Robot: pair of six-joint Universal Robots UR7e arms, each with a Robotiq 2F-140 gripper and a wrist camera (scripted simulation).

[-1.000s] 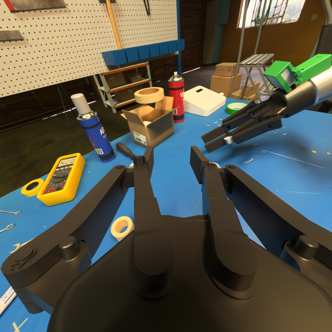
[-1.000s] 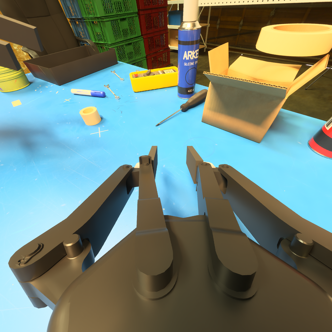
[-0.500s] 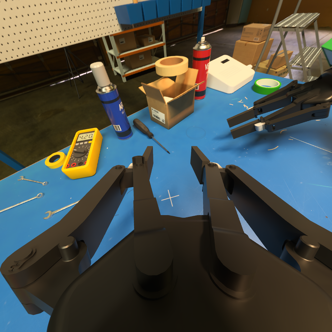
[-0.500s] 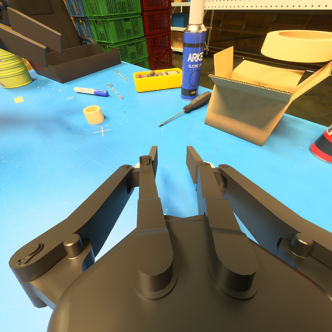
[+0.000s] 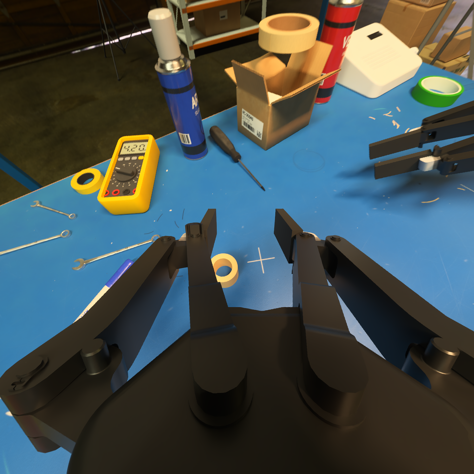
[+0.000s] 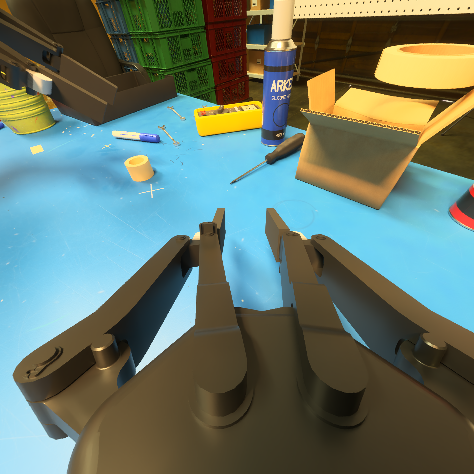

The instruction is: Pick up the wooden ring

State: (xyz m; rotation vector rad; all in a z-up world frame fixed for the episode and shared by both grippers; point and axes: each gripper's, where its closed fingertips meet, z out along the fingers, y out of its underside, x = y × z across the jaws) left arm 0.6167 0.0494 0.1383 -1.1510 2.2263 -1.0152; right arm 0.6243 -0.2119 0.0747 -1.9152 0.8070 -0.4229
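Lettering on blue spray can [image 6: 278, 95], digits on yellow multimeter [image 5: 129, 174] (its screen), barcode label — cardboard box [image 5: 284, 120]

wooden ring [image 5: 225, 269] | pale tan, short, thick-walled | upright on table, free

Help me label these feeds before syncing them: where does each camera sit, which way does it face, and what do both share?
Left wrist view: on the left end effector, angled down at the blue table; its open fingers frame the small wooden ring.
Right wrist view: on the right end effector, looking low across the table; its own open fingers show.
Shared: the ring, yellow multimeter, open cardboard box.
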